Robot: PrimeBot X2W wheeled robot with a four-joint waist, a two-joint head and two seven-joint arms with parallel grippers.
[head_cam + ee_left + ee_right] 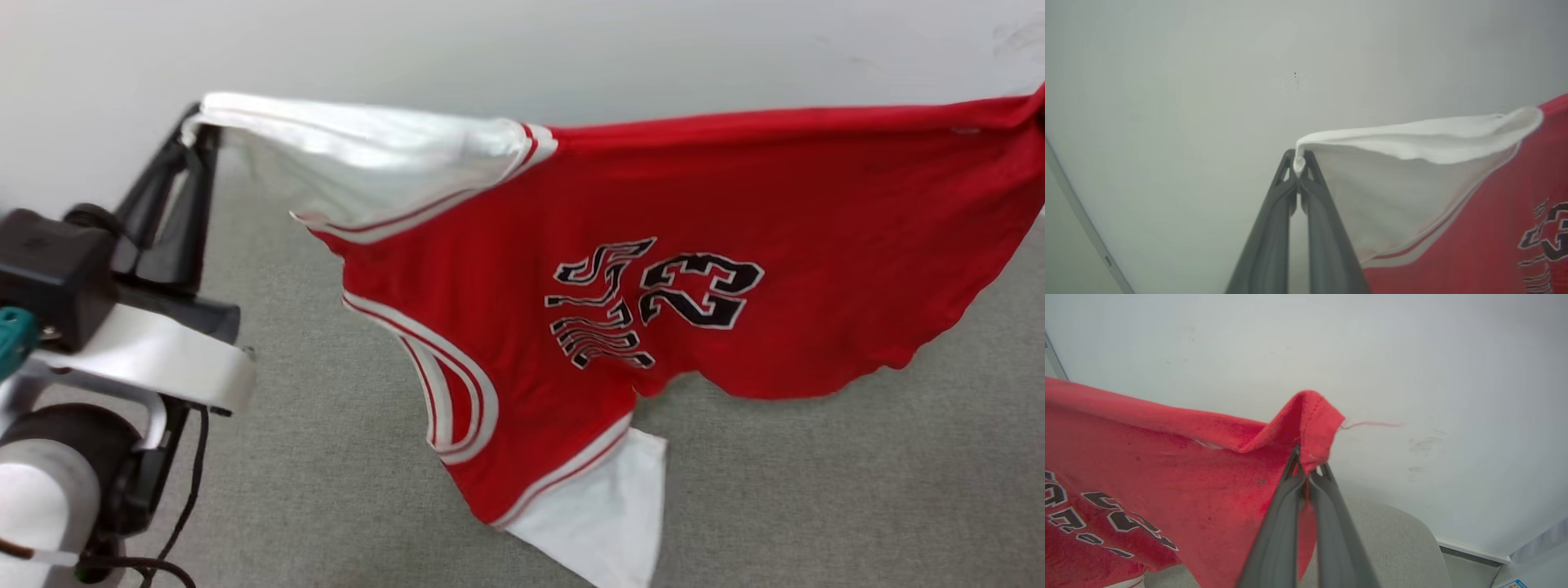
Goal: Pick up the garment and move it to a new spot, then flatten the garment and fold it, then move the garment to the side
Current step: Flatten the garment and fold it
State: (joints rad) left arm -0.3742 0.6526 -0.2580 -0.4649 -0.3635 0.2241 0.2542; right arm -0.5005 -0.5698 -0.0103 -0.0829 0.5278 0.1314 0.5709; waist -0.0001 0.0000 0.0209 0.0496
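Closest to me, my left gripper is pinched tight on the tip of one white sleeve of the red 23 jersey; my right gripper is clamped on a red hem corner. Strung between them, it hangs above the grey table, other sleeve dangling toward it.

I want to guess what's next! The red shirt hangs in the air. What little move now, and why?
Probably lower the garment onto the grey surface: the left tool pinches its white sleeve tip, the right tool a red corner, so it hangs stretched between them.
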